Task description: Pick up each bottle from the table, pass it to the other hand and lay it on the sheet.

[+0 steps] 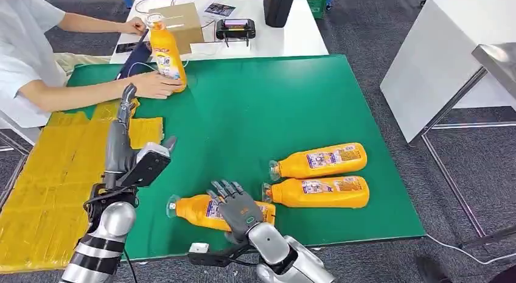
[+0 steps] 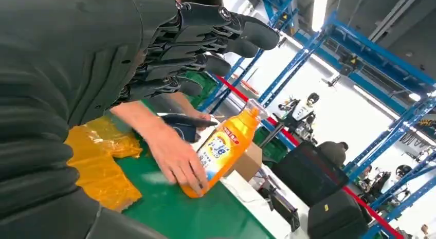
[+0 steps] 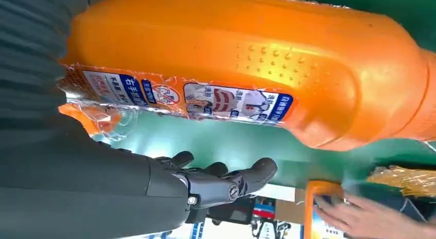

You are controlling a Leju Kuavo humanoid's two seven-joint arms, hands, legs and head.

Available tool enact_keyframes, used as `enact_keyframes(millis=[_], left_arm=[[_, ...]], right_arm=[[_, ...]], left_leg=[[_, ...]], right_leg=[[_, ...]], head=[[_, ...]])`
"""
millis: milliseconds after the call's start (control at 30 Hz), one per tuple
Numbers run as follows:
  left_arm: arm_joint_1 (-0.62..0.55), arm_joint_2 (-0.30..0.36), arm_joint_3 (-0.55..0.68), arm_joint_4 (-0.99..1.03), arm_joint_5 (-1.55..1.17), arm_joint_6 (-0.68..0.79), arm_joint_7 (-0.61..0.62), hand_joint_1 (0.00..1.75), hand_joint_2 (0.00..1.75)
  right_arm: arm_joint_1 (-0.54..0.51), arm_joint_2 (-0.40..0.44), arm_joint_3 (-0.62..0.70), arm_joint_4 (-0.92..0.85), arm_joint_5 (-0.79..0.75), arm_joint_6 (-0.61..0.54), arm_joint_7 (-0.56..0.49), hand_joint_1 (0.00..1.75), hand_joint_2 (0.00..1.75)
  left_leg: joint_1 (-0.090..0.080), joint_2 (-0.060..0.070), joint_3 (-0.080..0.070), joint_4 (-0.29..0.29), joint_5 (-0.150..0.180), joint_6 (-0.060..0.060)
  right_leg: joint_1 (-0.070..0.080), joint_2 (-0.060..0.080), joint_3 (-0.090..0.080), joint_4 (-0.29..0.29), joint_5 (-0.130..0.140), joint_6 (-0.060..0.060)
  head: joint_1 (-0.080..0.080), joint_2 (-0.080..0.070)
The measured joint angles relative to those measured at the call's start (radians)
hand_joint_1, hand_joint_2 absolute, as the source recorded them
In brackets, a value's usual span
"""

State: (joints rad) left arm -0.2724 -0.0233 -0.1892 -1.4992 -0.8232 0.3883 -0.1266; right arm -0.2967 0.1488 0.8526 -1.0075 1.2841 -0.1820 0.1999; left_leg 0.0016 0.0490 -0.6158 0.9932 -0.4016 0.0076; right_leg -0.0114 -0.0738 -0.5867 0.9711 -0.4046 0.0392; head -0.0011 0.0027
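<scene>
Three orange bottles lie on the green table (image 1: 274, 100) near its front edge. My right hand (image 1: 238, 209) hovers over or rests on the nearest bottle (image 1: 195, 211), fingers spread and not wrapped round it. In the right wrist view that bottle (image 3: 247, 69) lies close beside the straight fingers (image 3: 226, 183). The other two bottles (image 1: 321, 160) (image 1: 319, 193) lie side by side to the right. My left hand (image 1: 127, 103) is raised, empty, over the yellow sheet (image 1: 48, 173). A person's hand (image 1: 152, 85) holds a fourth bottle (image 1: 167, 55) upright at the far left; the left wrist view shows that bottle (image 2: 221, 149) beyond my fingers (image 2: 205, 49).
The person sits at the far left, forearm lying over the sheet's far end. Behind the green table stands a white table with a cardboard box (image 1: 182, 21), a black device (image 1: 234, 28) and a black case (image 1: 278, 6). Another white table (image 1: 438, 64) stands at the right.
</scene>
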Motion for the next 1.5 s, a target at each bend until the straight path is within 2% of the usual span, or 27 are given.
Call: enact_keyframes(millis=[200,300,367,400,467,500,700,867,1033,1133,1200,1267,1500], left_arm=[[0.008,-0.001,0.000,0.000,-0.002,0.000,0.003,0.00,1.75],[0.010,-0.001,0.000,0.000,-0.001,-0.002,0.003,0.00,1.75],[0.010,-0.001,0.000,0.000,0.009,-0.003,-0.003,0.00,1.75],[0.009,-0.001,0.000,0.000,0.016,-0.002,-0.008,0.00,1.75],[0.006,-0.002,-0.005,0.002,0.030,0.000,-0.016,0.00,1.75],[0.003,-0.002,-0.010,0.003,0.037,0.001,-0.021,0.00,1.75],[-0.028,-0.004,-0.045,0.028,0.085,0.021,-0.049,0.00,1.75],[-0.061,-0.005,-0.080,0.056,0.113,0.035,-0.062,0.00,1.75],[-0.074,-0.005,-0.102,0.070,0.128,0.039,-0.066,0.00,1.75],[-0.080,-0.005,-0.111,0.076,0.135,0.039,-0.068,0.00,1.75],[-0.082,-0.005,-0.118,0.077,0.138,0.039,-0.068,0.00,1.75],[-0.083,-0.005,-0.121,0.079,0.142,0.039,-0.068,0.00,1.75],[-0.083,-0.005,-0.126,0.086,0.154,0.039,-0.069,0.00,1.75]], right_arm=[[0.001,0.000,-0.023,-0.001,0.018,0.001,0.008,0.00,1.75],[0.004,0.001,-0.044,-0.001,-0.050,0.024,-0.013,0.00,1.75],[0.005,0.000,-0.069,0.002,-0.134,0.050,-0.038,0.42,1.75],[0.004,0.000,-0.083,0.005,-0.169,0.058,-0.044,0.42,1.75],[-0.008,0.000,-0.106,0.024,-0.221,0.073,-0.057,1.33,1.75],[-0.018,0.002,-0.118,0.038,-0.248,0.079,-0.068,1.43,1.75],[-0.087,0.012,-0.186,0.143,-0.405,0.113,-0.119,1.48,1.75],[-0.141,0.021,-0.226,0.246,-0.472,0.116,-0.146,1.48,1.75],[-0.171,0.028,-0.245,0.303,-0.488,0.116,-0.152,1.48,1.75],[-0.184,0.032,-0.249,0.328,-0.492,0.116,-0.153,1.40,1.75],[-0.192,0.035,-0.254,0.341,-0.496,0.116,-0.154,1.43,1.75],[-0.198,0.038,-0.257,0.351,-0.500,0.116,-0.154,1.38,1.75],[-0.221,0.047,-0.268,0.382,-0.497,0.094,-0.153,1.40,1.75]], left_leg=[[0.000,0.000,0.000,0.000,0.000,0.000],[0.000,0.000,0.000,0.000,0.000,0.000],[0.000,0.000,0.000,0.000,0.000,0.000],[0.000,0.000,0.000,0.000,0.000,0.000],[0.000,0.000,0.000,0.000,0.000,0.000],[0.000,0.000,0.001,0.000,0.000,0.000],[0.000,0.000,0.005,0.000,0.001,0.001],[0.000,0.000,0.011,0.000,0.000,0.001],[0.000,0.001,0.017,-0.001,0.000,0.000],[0.000,0.002,0.019,-0.001,0.000,0.000],[0.000,0.002,0.020,-0.001,0.000,0.000],[0.000,0.002,0.020,-0.001,0.000,0.000],[0.001,0.004,0.023,-0.001,0.000,0.000]], right_leg=[[0.000,0.000,0.000,0.000,0.000,0.000],[0.000,0.000,0.000,0.000,0.000,0.000],[0.000,0.000,0.000,0.000,0.000,0.000],[0.000,0.000,0.000,0.000,0.000,0.000],[0.000,0.000,0.000,0.000,0.000,0.000],[0.000,0.000,0.000,0.000,0.000,0.000],[0.000,0.000,0.004,-0.001,0.000,0.000],[-0.001,0.000,0.007,-0.001,0.001,0.000],[-0.001,0.000,0.004,-0.001,0.000,-0.001],[-0.001,0.001,0.006,-0.001,0.000,-0.001],[-0.001,0.002,0.007,-0.001,0.000,-0.001],[-0.001,0.002,0.007,-0.001,0.000,-0.001],[-0.001,0.003,0.008,-0.001,0.001,-0.002]], head=[[0.000,0.000],[0.000,0.000],[0.000,0.000],[0.000,0.000],[0.000,0.000],[0.000,0.000],[0.000,0.000],[0.000,0.000],[0.000,0.000],[0.000,0.000],[0.000,0.000],[0.000,0.000],[0.000,0.000]])
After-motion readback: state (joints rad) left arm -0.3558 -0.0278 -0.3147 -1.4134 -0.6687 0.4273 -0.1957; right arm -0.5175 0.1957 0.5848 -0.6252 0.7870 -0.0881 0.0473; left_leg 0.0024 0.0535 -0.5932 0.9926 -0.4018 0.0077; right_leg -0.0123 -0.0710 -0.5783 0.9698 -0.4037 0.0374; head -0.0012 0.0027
